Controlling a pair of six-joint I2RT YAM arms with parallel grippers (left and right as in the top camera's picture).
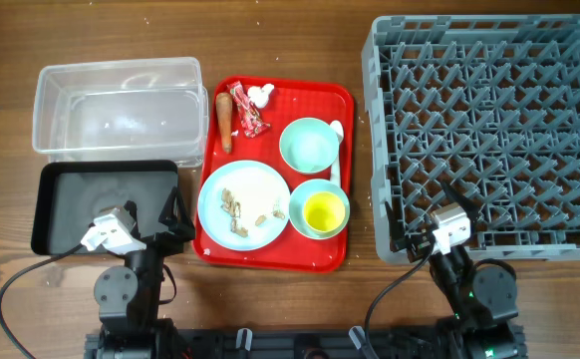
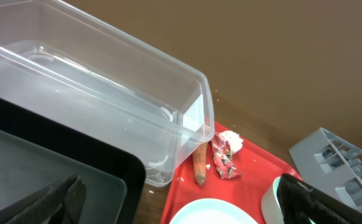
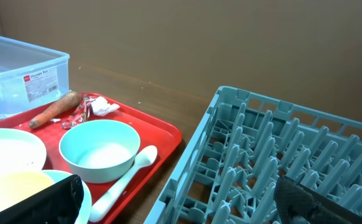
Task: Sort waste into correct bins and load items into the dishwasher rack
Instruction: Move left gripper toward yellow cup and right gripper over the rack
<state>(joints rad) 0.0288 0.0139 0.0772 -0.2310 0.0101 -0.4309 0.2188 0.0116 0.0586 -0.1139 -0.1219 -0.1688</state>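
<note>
Left of the tray (image 1: 310, 100), the left arm (image 1: 131, 277) is black with round joints, a white wrist block (image 1: 111, 230) and a looping black cable (image 1: 11, 282). Right of it, the right arm (image 1: 472, 282) looks alike, plus a green light (image 1: 466, 295).

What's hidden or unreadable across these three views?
- Overhead: crumbs on the plate too small to identify.
- Right wrist: yellow cup mostly hidden behind one of the right fingers and the bottom edge; clear tub label too small to read.
- Left wrist: plate and mint bowl cut off by the bottom edge.
</note>
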